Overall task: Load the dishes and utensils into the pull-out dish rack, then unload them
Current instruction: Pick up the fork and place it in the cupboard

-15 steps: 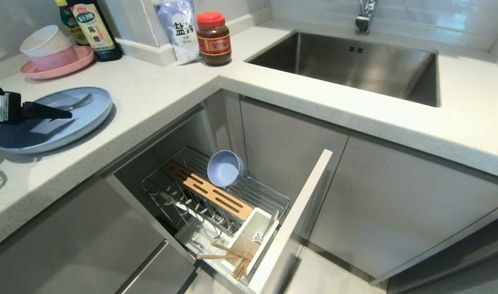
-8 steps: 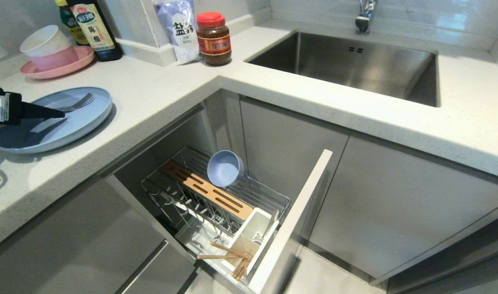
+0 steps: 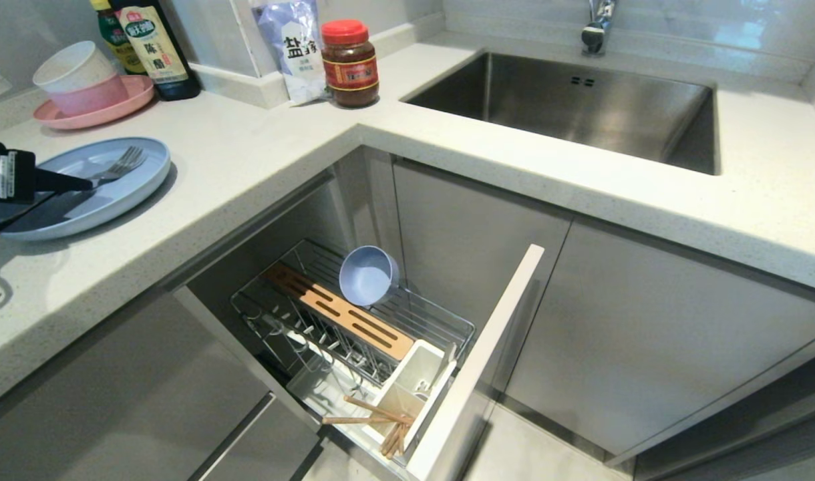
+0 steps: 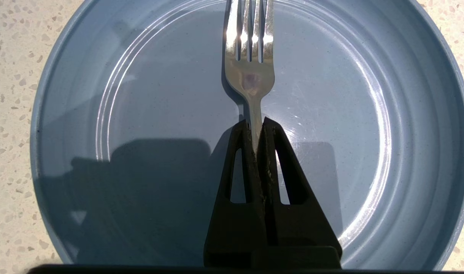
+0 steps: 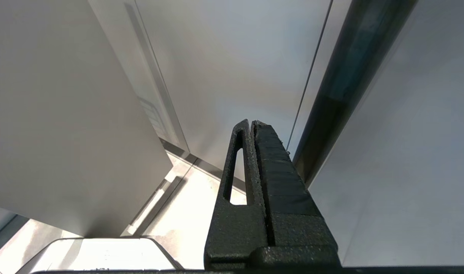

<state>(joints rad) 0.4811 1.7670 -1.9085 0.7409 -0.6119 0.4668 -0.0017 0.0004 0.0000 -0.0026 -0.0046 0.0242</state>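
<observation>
On the counter at the left lies the pale blue plate [image 3: 147, 175] [image 4: 140, 95] with the silver fork [image 3: 119, 166] [image 4: 250, 72] on it. My left gripper [image 3: 87, 183] [image 4: 256, 122] is shut on the fork's handle just behind its head, tines pointing away. The pull-out dish rack [image 3: 447, 329] stands open below the counter. The small blue bowl [image 3: 367, 275] rests tilted at its back. The chopsticks [image 3: 374, 419] lean in the white caddy [image 3: 414, 385]. My right gripper [image 5: 251, 122] is shut and empty, parked low next to cabinet fronts.
A pink plate with stacked pink and white bowls [image 3: 87, 100], sauce bottles [image 3: 153, 47], a salt bag [image 3: 290, 47] and a red-lidded jar [image 3: 349, 63] stand along the back. The sink [image 3: 581, 107] is at the right. The rack's white front panel [image 3: 481, 361] juts out.
The left gripper's fingers have closed on the fork's handle. The plate has slid a little to the left under it, and the fork has turned with the grip.
</observation>
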